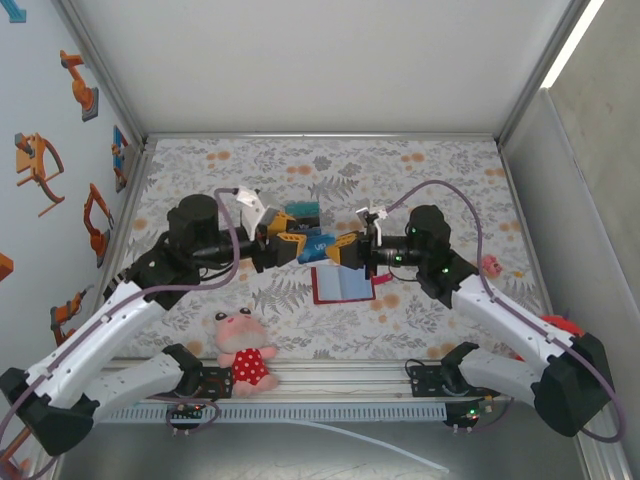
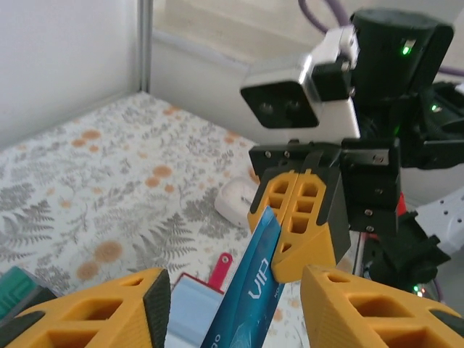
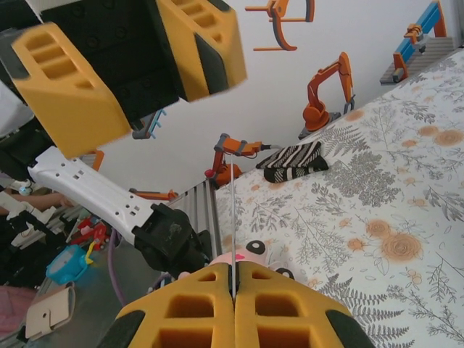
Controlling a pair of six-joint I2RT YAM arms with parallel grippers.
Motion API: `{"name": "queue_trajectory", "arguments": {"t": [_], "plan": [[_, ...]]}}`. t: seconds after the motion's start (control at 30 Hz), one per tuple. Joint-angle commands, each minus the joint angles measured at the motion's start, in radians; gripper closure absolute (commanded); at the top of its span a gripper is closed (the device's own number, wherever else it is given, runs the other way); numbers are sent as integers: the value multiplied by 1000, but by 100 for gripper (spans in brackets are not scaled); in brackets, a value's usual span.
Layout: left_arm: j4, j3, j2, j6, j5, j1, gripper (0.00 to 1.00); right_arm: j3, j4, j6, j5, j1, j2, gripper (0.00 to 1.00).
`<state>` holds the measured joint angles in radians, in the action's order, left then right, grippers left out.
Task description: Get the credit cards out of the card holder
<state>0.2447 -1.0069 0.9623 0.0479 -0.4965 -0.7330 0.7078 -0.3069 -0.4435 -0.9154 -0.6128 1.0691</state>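
Note:
A blue credit card [image 1: 318,243] marked VIP hangs above the table between the two grippers. My right gripper [image 1: 340,250] is shut on one end of it; in the right wrist view the card [image 3: 233,217] stands edge-on out of the closed fingertips [image 3: 217,279]. My left gripper [image 2: 233,297] is open, its fingers either side of the card [image 2: 254,290] without touching it. The red card holder [image 1: 342,285] lies open on the table below, pale pockets up, tab [image 2: 220,272] pointing right. A teal card [image 1: 300,215] lies on the table behind the grippers.
A plush toy in a red dotted dress [image 1: 245,355] lies at the near edge between the arm bases. A striped sock [image 3: 293,159] lies at the left side of the table. A small pink object [image 1: 490,265] sits at the right.

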Motion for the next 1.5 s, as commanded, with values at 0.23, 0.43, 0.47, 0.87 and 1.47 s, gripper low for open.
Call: {"name": "queue_trajectory", "arguments": {"t": [0.23,0.43,0.47,0.87,1.47], "plan": [[168,-142,174,-88,-196,3,72,38,29,29,-77,-6,38,100],[230,-177,234,-124,-226,3,74,48,51,41,-83,-5,35,100],[237,-180,241,-129,-228,3,75,51,58,45,-84,-5,34,100],[257,-162,253,-155,-240,13,81,59,69,50,-76,-5,30,100],[284,-133,254,-177,-269,51,92,64,75,50,-70,-5,30,100]]}}
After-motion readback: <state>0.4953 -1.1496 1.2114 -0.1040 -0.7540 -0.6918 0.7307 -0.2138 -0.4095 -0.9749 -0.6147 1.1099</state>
